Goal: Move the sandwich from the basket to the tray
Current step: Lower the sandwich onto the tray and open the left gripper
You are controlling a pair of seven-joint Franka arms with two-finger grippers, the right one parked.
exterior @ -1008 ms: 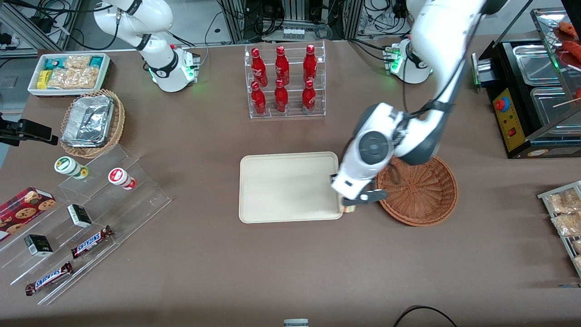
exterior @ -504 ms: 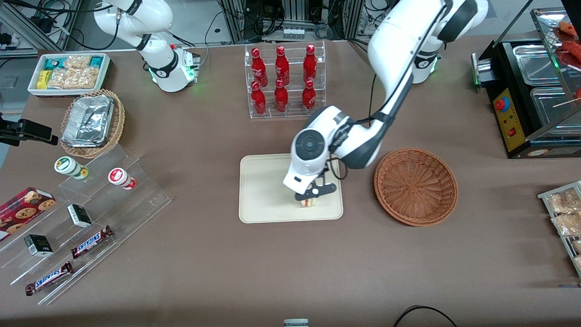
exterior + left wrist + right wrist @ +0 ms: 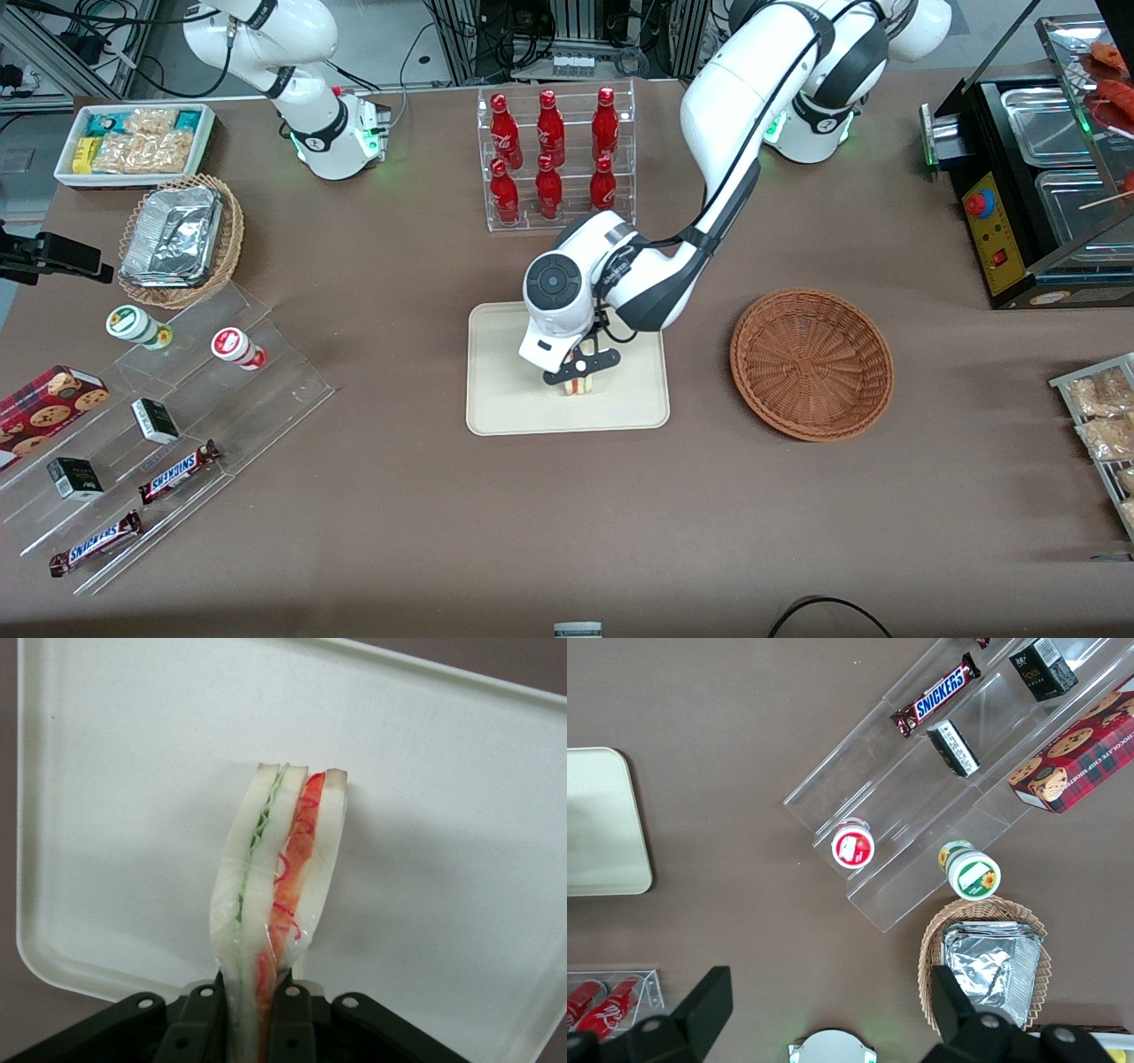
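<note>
The sandwich (image 3: 579, 386) hangs pinched in the gripper (image 3: 581, 376), directly under the fingers, with its long axis running straight away from the palm; the wrist view shows the wedge (image 3: 279, 895) on edge, its green and red filling layers squeezed between pale bread slices, and the two fingers (image 3: 200, 1014) clamped on its near end through the wrapping. Under it lies the bare floor of the tray (image 3: 505, 390), and it sits well inside the rim, nearer the tray's front edge than the edge facing the bottle rack (image 3: 556, 159), and roughly midway along the tray's length. So the relation that matters is vertical: the tray (image 3: 106, 797) is straight below the wedge, and I judge that a short descent and an opening of the fingers is all that is left. Whether the sandwich tip already touches the tray surface cannot be told. A second ago the gripper and sandwich were at the tray's corner nearest the basket (image 3: 811, 363), just past the rim; half a second ago they were over the tray near that same end; now they have travelled further inward toward the tray's middle. The basket stands empty, well apart from the tray toward the working arm's end of the tabletop.
</note>
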